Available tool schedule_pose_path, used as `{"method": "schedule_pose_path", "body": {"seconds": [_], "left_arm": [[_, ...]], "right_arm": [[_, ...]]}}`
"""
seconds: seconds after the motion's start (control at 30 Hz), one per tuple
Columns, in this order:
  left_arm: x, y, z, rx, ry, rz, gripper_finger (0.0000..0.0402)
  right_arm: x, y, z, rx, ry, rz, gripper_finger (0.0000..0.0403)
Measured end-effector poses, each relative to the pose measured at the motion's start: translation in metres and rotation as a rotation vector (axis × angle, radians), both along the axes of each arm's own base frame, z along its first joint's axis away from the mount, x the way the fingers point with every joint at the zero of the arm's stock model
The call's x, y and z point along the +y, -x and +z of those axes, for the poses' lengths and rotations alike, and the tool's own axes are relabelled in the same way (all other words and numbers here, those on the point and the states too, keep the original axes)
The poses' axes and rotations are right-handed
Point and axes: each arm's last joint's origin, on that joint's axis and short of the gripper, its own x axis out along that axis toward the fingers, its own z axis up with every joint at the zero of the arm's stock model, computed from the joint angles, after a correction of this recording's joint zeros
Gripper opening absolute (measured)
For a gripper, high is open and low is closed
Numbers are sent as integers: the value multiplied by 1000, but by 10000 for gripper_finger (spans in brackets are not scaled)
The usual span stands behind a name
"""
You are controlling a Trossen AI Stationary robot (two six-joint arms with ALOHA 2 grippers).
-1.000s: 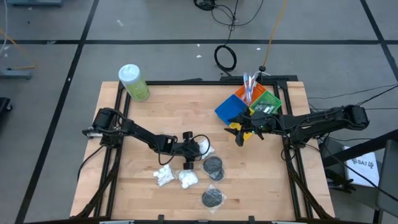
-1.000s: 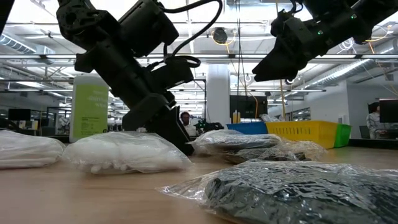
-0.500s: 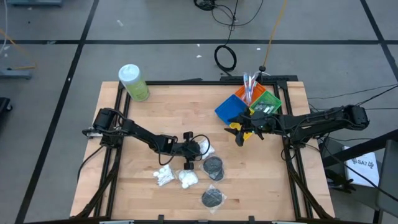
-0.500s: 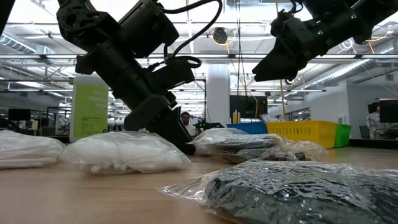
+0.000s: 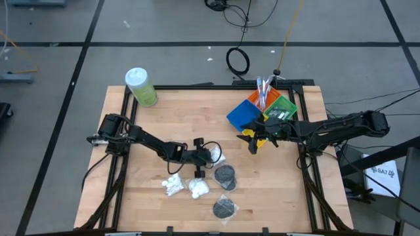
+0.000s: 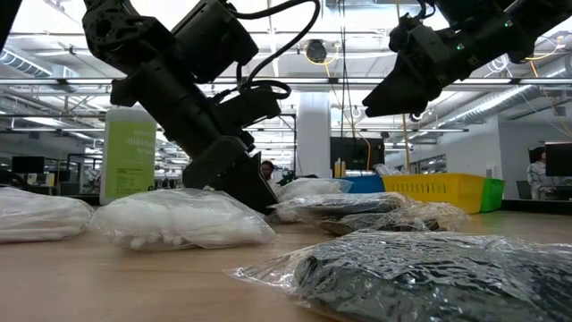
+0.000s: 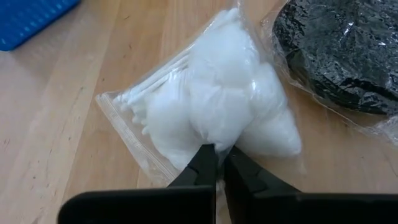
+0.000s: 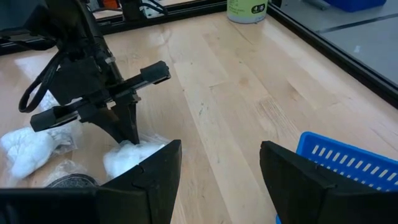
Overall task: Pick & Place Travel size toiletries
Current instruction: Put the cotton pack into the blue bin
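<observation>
My left gripper [image 5: 207, 157] is low at the table's middle, shut on a clear bag of white cotton balls and swabs [image 7: 217, 106], which also shows in the high view [image 5: 216, 155]. Two more clear cotton bags [image 5: 172, 184] [image 5: 199, 188] and two bagged black round discs [image 5: 225, 176] [image 5: 225, 208] lie flat on the table nearer its front edge. My right gripper [image 5: 252, 141] hangs open and empty above the table beside the blue bin [image 5: 241, 115]. Its wide-apart fingers show in the right wrist view [image 8: 217, 174]. My left gripper pinches the cotton bag between its two fingers at the bag's edge toward the table's left [image 7: 208, 142], on the plastic and the cotton behind it. The fingers [image 6: 255, 192] slant down from the table's left. The bag's far part lies beside a bagged disc [image 7: 348, 56].
A big green bottle with a white cap [image 5: 141, 86] stands at the far left corner. Blue, orange [image 5: 254, 101] and green [image 5: 282, 105] bins stand at the far right, with toothbrushes [image 5: 264, 85] sticking up from them. Bare wood lies left of the bags.
My left gripper has closed on the cotton bag, which still lies on the table. My right gripper has kept still.
</observation>
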Motion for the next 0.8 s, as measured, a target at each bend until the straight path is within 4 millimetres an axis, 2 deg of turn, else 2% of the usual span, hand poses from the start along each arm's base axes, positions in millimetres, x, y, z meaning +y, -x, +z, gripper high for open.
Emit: {"method": "schedule_pose_path", "body": {"seconds": [0.3, 0.8], "left_arm": [[0, 0, 18, -23, -14, -26, 2], [-2, 11, 75, -169, -88, -14, 1]], "right_arm": [[0, 0, 0, 3, 5, 2, 205], [0, 0, 0, 7, 5, 2, 205]]}}
